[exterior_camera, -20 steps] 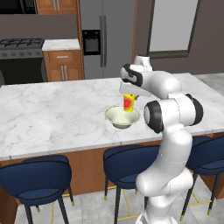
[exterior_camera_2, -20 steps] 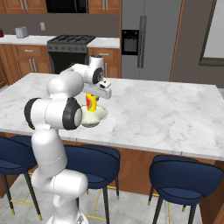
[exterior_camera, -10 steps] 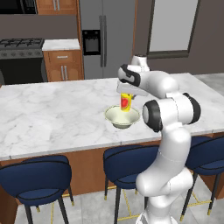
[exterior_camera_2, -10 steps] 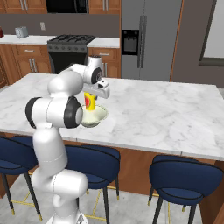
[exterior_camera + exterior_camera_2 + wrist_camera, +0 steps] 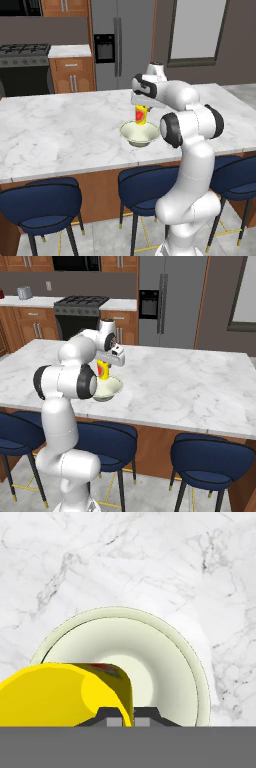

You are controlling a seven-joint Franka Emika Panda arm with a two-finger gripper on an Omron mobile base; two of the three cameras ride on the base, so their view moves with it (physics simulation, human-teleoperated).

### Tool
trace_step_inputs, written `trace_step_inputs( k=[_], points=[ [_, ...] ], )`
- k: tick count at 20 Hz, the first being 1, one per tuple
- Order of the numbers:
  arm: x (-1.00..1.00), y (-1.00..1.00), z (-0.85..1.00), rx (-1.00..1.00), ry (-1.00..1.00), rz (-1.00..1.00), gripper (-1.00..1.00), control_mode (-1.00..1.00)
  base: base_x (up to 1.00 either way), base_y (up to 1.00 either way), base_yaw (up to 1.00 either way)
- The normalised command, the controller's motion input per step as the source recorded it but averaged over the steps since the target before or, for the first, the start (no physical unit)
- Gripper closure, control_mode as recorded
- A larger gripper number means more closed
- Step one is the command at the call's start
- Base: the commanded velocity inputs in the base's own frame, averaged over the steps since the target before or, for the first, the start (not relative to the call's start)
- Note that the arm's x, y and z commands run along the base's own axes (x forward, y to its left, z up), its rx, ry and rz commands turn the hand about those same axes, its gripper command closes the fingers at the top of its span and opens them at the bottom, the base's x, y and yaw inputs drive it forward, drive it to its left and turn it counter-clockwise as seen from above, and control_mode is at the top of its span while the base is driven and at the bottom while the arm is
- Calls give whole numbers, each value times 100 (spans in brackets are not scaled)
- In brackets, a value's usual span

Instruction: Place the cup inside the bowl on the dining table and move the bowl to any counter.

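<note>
The gripper (image 5: pixel 128 716) is clamped on the rim of the yellow cup (image 5: pixel 141 114), one dark finger on each side of the thin wall, as the hand view shows from above. The cup hangs directly beneath the gripper, upright, its red patch facing outward in both base views and just visible past the cup's far edge in the hand view.

Straight below the gripper and the cup sits the bowl (image 5: pixel 139 133), a wide, shallow, pale cream-green dish with a thin rim. In the hand view the cup's mouth covers the nearer left part of the bowl, while the bowl's pale centre and its far and right rim lie open beyond the fingers. In the left base view the cup's lower end shows in front of the bowl's far rim; whether it touches the inside of the bowl I cannot tell. The right base view shows the same arrangement, with the cup (image 5: pixel 103 370) under the hand and the bowl (image 5: pixel 108 389) beneath it, partly hidden behind the arm's dark joint.

The bowl rests on the table (image 5: pixel 60 132), the white grey-veined marble island, whose bare top spreads out on every side of the gripper. Below the gripper, along the table's near edge, stand navy blue stools (image 5: pixel 42 203).
</note>
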Motion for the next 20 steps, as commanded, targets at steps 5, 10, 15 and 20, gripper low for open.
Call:
trace_step_inputs(
  k=[5,10,15,20],
  points=[
    [16,0,0,-5,0,0,100,-100,0,0,0],
    [2,0,-1,-1,0,0,100,-100,0,0,0],
    [0,0,-9,0,0,0,100,-100,0,0,0],
    [0,0,-14,0,0,0,100,-100,0,0,0]
  ],
)
